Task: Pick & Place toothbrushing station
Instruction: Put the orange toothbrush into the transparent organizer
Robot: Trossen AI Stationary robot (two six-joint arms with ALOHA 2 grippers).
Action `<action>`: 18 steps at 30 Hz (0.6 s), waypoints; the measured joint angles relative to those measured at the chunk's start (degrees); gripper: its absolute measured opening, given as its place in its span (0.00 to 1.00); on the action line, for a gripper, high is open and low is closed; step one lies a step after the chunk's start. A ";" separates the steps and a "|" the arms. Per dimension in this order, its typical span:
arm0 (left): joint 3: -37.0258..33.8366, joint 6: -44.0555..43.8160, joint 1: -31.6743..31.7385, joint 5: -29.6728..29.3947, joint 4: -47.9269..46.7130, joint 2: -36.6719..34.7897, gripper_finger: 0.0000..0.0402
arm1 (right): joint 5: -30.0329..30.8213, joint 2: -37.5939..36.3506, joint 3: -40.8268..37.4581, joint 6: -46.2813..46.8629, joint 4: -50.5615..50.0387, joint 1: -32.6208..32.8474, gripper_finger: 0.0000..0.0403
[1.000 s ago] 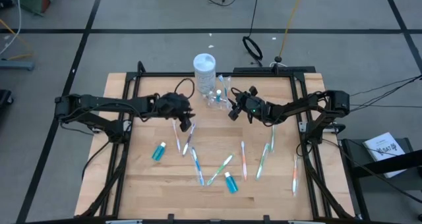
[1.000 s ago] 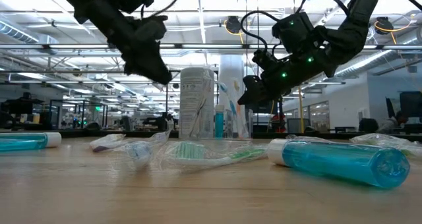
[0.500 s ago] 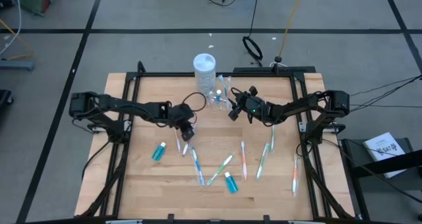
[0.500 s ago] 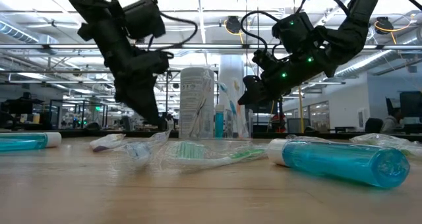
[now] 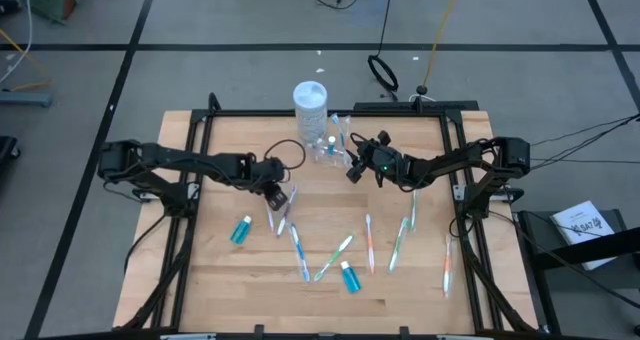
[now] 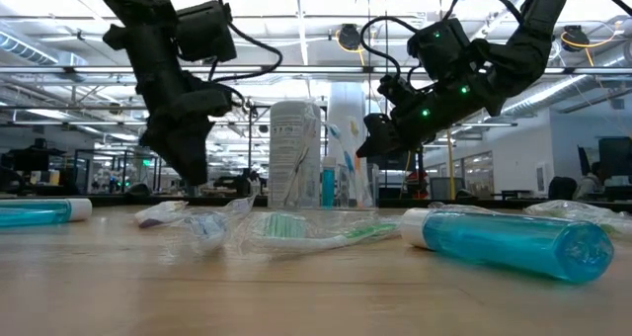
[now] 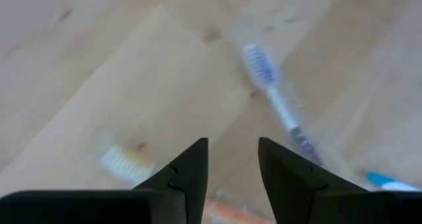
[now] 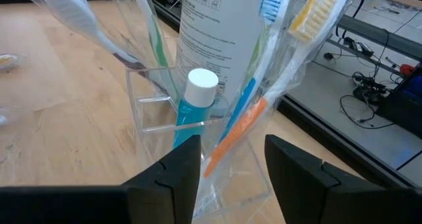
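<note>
The small clear cup [image 5: 327, 152] stands at the table's far middle with a teal white-capped tube [image 8: 192, 109] and several wrapped toothbrushes [image 8: 247, 122] upright in it. More toothbrushes [image 5: 336, 256] lie flat across the table's middle. Two teal tubes [image 5: 240, 230] [image 5: 349, 277] lie on the wood. My left gripper [image 5: 277, 194] is open and empty, low over a blue-and-white brush [image 7: 273, 95] and a yellow-bristled one [image 7: 122, 161]. My right gripper [image 5: 351, 168] is open and empty, hovering just right of the cup, with the cup straight ahead in its wrist view [image 8: 232, 138].
A taller whitish printed canister with a white lid [image 5: 310, 104] stands just behind the cup. Black frame rails run along the table's left and right sides [image 5: 190, 195]. Bare wood lies at the near left [image 5: 215, 290].
My left gripper has come down and toward the table's near edge, onto the toothbrushes lying left of centre, then shifted a little to the left. My right gripper and all the things on the table have kept still.
</note>
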 joint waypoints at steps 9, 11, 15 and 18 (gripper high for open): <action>0.02 -13.63 2.60 -3.98 -8.17 1.76 0.34 | 0.00 0.00 0.00 0.00 0.04 -0.02 0.40; 0.00 -15.24 3.34 -4.22 -10.19 2.20 0.34 | 0.00 0.00 0.00 0.00 0.04 -0.01 0.40; 0.00 -15.22 4.17 -4.27 -10.15 2.81 0.34 | 0.00 0.00 0.00 0.00 0.04 -0.02 0.40; 0.04 -15.04 4.63 -4.20 -8.39 3.83 0.34 | 0.00 0.00 -0.01 0.01 0.04 -0.02 0.40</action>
